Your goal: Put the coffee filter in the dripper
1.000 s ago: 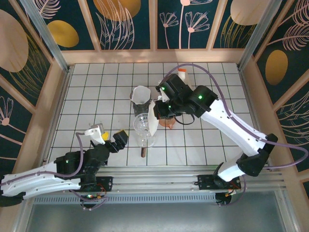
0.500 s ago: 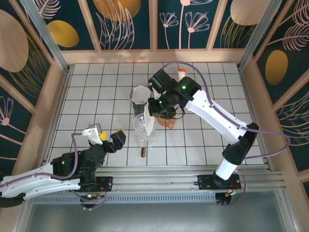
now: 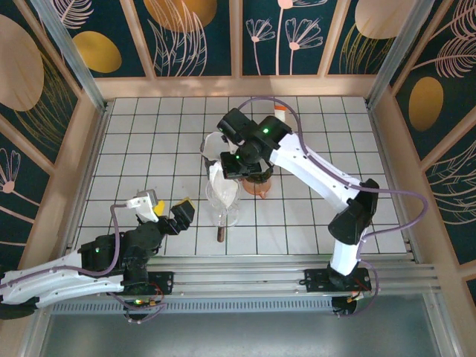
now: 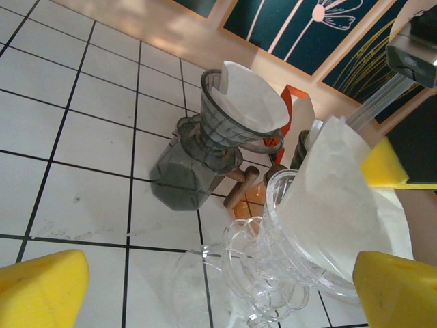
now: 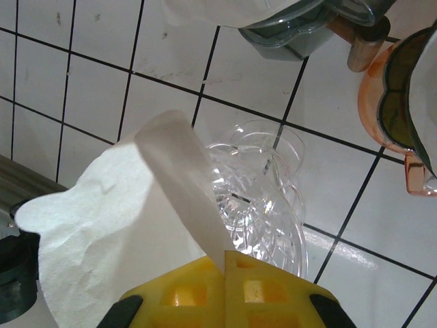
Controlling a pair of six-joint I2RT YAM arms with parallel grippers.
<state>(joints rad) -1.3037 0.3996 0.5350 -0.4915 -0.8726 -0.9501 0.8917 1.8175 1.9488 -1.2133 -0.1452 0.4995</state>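
My right claw is clenched on the white coffee filter, pinching its edge between yellow pads. The filter hangs tilted over the mouth of the clear glass dripper, which stands on the tiled counter. My left claw hovers released near that dripper, grasping nothing. Behind it, a grey dripper holds its own paper.
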